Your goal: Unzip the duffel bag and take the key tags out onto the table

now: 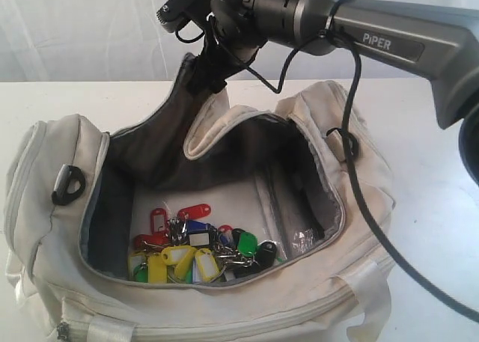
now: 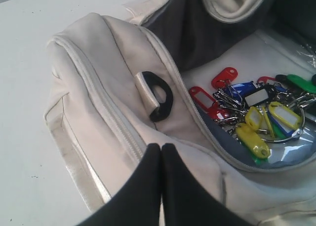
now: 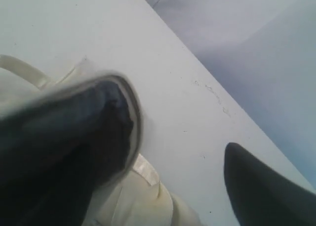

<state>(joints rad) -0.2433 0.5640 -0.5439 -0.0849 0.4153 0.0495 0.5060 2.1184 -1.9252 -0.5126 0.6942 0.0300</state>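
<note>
Coloured key tags [image 2: 252, 112] lie inside the open duffel bag [image 2: 98, 87], near the left end effector [image 2: 161, 147], its fingers [image 2: 140, 191] pressed together.

Your right arm [image 1: 397, 46] enters exterior view at 3 o'clock, grey forearm running toward 12 o'clock. Your right wrist [image 1: 281, 9] sits at 12 o'clock, bent down toward 7 o'clock. Your right gripper [image 1: 200, 69] hangs just below wrist, jaws apart: one dark finger [image 3: 261, 191] bare in wrist view, other hidden. Your left gripper [image 2: 161, 184] tilted downward, both black fingers [image 2: 190, 196] pressed flat together, tips touching
</note>
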